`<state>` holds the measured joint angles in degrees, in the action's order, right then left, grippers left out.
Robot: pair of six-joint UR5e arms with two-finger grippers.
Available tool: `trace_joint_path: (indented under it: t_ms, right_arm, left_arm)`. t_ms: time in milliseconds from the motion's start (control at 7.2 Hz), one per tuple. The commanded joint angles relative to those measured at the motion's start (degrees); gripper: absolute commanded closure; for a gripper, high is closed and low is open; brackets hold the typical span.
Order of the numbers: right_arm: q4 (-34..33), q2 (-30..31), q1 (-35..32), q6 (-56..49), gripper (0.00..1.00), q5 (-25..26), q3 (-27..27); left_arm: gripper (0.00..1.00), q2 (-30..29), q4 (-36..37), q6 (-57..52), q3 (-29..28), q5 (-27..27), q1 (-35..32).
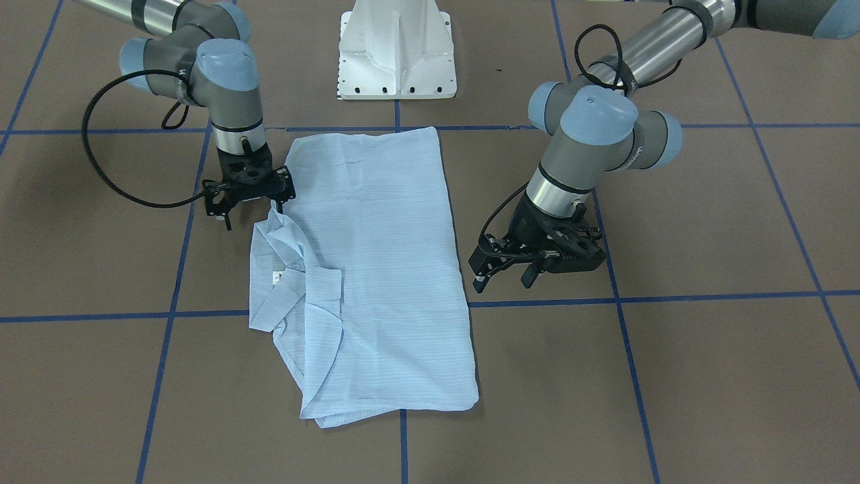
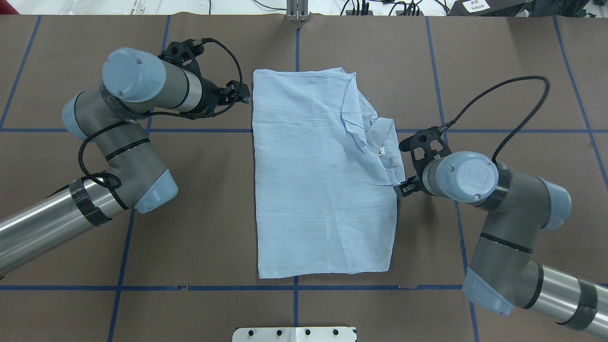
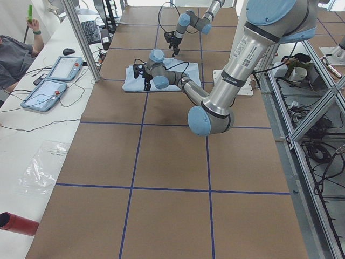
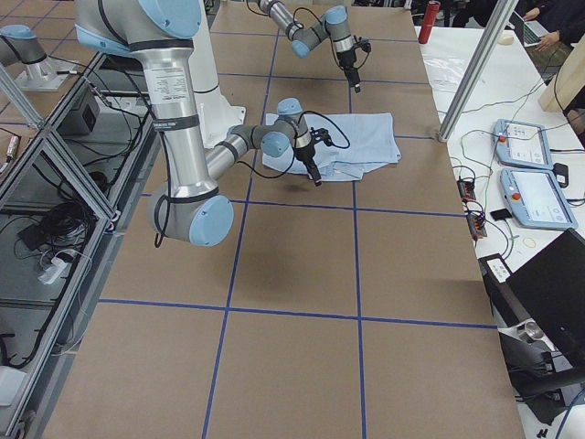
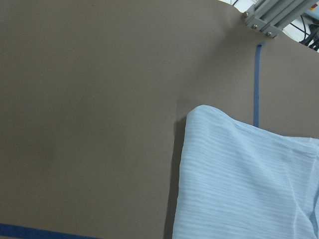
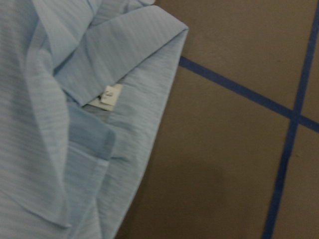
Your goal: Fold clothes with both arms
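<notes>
Folded to a rectangle at the middle of the table [image 2: 199,223], the shirt [image 2: 318,180] is flanked by the left gripper [image 1: 502,277] and right gripper [image 1: 252,210], both spread and empty, seemingly poised to pinch opposite edges.

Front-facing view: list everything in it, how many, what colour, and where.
shirt: one, pale blue, folded mid-table, collar toward the robot's right.
neck label: one, white, inside the collar.
table: one, brown, blue tape grid.
pedestal base: one, white, behind the shirt.
cables: two, black, looped at the wrists.
arms: two, grey-silver, light blue caps, flanking the shirt.
left hand: one, black, open, empty, beside the plain edge.
right hand: one, black, open, at the collar edge.
</notes>
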<state>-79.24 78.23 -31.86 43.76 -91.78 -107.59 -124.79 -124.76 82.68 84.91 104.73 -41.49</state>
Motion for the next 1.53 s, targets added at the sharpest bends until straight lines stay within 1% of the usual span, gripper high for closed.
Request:
trace_joint_path:
  t_ms: [0,139,417,556,694,833,972,1111,1250,1389]
  right_arm:
    - [0.3,3.7,-6.4,-3.9,0.00,-5.5,-4.6]
    - [0.3,1.7,-6.8,-3.9,0.00,-6.1,-4.7]
    - [-0.3,-4.5,-6.7,-3.1,0.00,-6.1,-2.7]
    - [-0.2,-6.6,-6.7,-2.9,0.00,-6.3,-1.3]
    - [-0.1,-7.0,-6.7,-1.9,0.00,-7.6,-1.7]
    - [-0.2,-6.9,-6.8,0.2,0.00,-12.3,-2.9]
    - [-0.2,-6.4,-6.8,3.6,0.00,-14.6,-3.7]
    - [-0.2,-6.0,-6.7,7.4,0.00,-17.4,-4.7]
    - [-0.2,-5.9,-6.8,11.0,0.00,-20.9,-5.0]
    - [-0.2,-4.2,-5.2,13.9,0.00,-20.6,-5.7]
  left_arm:
    - [0.00,0.2,-0.2,0.3,0.0,0.0,0.5]
    - [0.00,0.2,-0.3,0.3,0.1,0.0,0.5]
    - [0.00,0.1,-0.3,0.3,0.5,0.0,0.4]
    - [0.00,0.1,-0.2,0.5,1.0,0.0,0.5]
    - [0.00,0.2,-0.1,0.2,1.6,0.2,0.5]
    - [0.00,0.8,0.6,0.2,4.1,0.4,0.6]
    - [0.00,3.0,3.5,0.9,9.4,3.9,0.8]
    - [0.00,7.1,9.0,1.3,17.7,6.5,2.7]
    - [0.00,7.7,12.6,4.1,21.6,6.1,6.4]
    - [0.00,8.2,12.8,10.7,21.9,5.7,10.9]
